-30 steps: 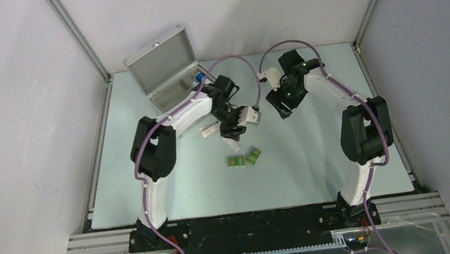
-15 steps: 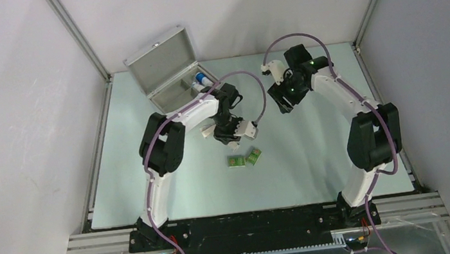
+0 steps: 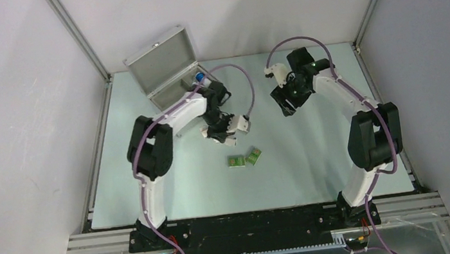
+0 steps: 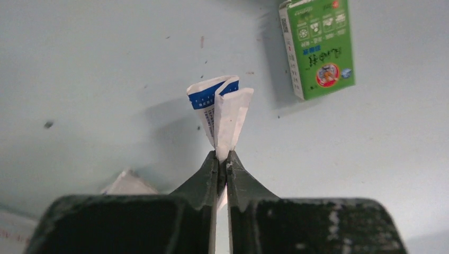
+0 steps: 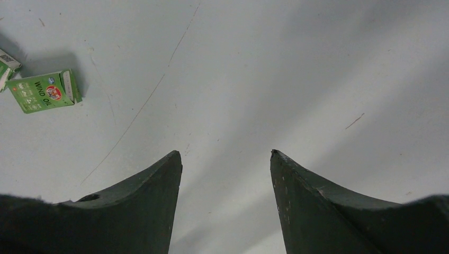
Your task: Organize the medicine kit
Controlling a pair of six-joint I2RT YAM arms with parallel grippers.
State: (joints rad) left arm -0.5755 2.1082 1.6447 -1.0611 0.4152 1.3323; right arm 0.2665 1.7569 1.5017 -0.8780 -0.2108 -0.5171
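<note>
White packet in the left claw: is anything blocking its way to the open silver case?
Nothing visible blocks it. The left claw pinches the packet, and the medicine kit stands open with its lid raised.

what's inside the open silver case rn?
A blue-and-white item at the right end of the medicine kit; elsewhere only grey interior shows. The left arm covers its near right part.
</note>
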